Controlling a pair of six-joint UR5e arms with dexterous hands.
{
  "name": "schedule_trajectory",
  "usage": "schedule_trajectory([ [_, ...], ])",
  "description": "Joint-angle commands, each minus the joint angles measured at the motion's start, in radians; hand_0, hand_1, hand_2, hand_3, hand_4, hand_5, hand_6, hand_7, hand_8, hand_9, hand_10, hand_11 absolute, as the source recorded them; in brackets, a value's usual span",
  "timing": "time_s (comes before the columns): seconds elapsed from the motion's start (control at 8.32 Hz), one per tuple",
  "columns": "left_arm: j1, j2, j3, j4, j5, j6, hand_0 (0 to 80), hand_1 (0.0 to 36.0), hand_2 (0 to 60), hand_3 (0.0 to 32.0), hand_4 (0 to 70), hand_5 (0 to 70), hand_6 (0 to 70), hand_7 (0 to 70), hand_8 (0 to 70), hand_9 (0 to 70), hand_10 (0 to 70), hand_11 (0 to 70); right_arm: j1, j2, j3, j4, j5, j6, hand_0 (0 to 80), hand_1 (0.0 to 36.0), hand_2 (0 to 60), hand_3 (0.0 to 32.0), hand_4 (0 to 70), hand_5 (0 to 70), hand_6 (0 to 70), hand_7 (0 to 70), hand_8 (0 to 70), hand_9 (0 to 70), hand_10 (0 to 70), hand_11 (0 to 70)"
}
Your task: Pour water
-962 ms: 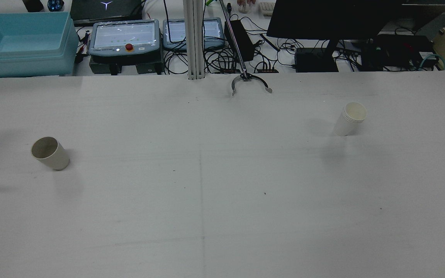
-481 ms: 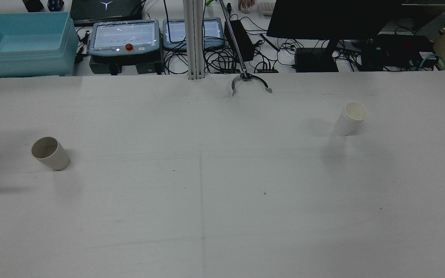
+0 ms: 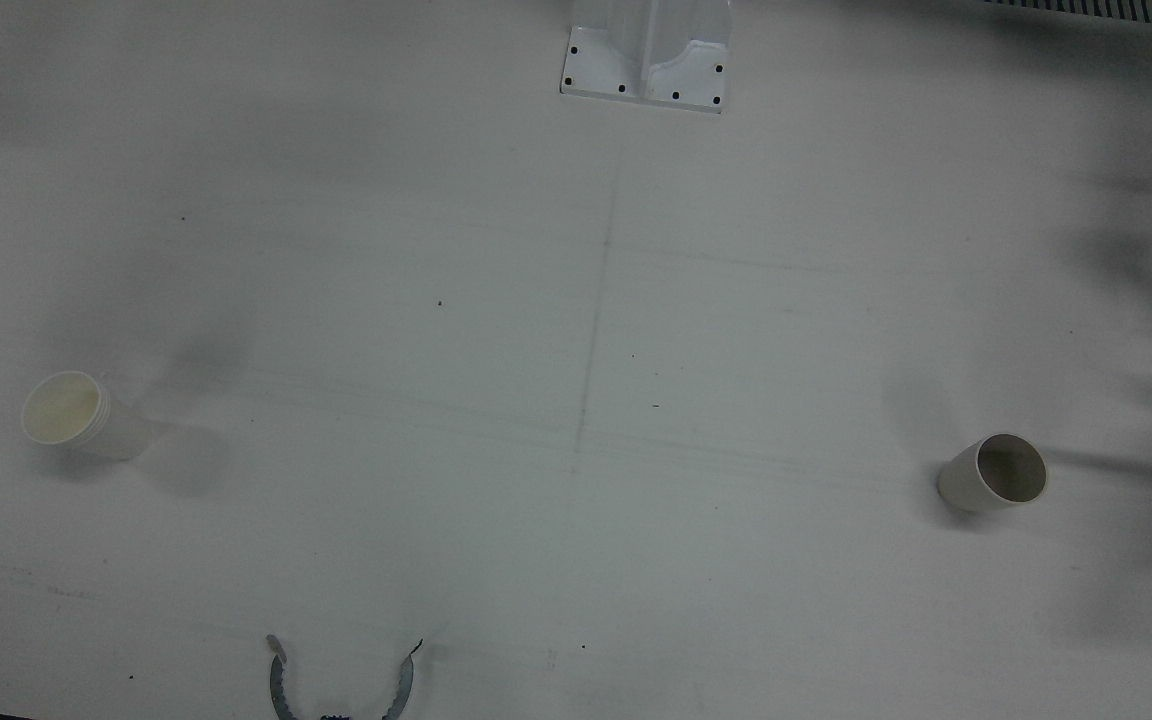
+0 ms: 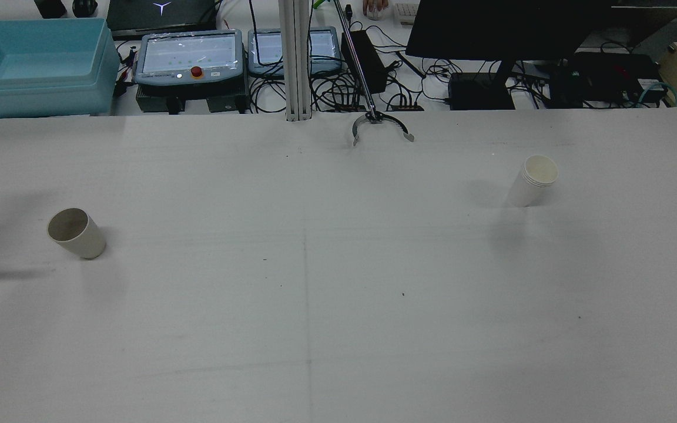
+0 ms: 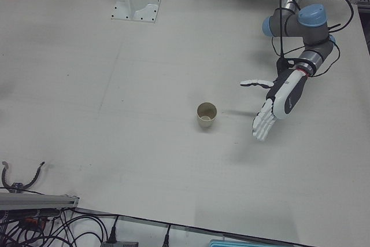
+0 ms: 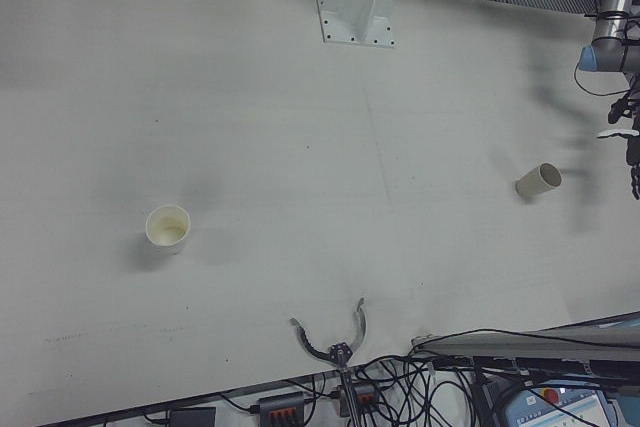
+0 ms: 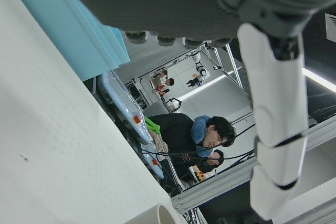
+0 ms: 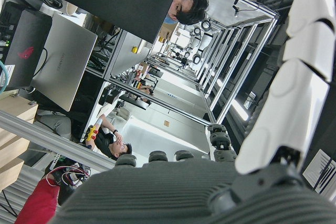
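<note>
The left hand (image 5: pixel 276 103), white fingers spread apart and holding nothing, hovers above the white surface (image 5: pixel 144 160) just beside the beige paper cup (image 5: pixel 206 114), which stands upright on the robot's left half. The cream-white paper cup (image 4: pixel 532 179) stands upright well apart on the right half. The right hand (image 8: pixel 220 182) shows only its palm and one straight finger; its state cannot be told

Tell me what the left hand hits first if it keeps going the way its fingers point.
Probably nothing on the table: the open left hand points nearly level, passing beside the beige cup, though depth is unclear.
</note>
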Motion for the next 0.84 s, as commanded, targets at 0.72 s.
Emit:
schedule_trajectory([
  [0.72, 0.109, -0.074, 0.064, -0.020, -0.002, 0.050, 50.8, 22.6, 16.2, 5.0, 0.0, 0.0, 0.0, 0.0, 0.0, 0.0, 0.0, 0.6, -0.006, 0.009, -0.027, 0.002, 0.003, -0.022, 46.5, 15.4, 11.3, 4.6, 0.0, 0.0, 0.0, 0.0, 0.0, 0.0, 0.0, 0.0],
])
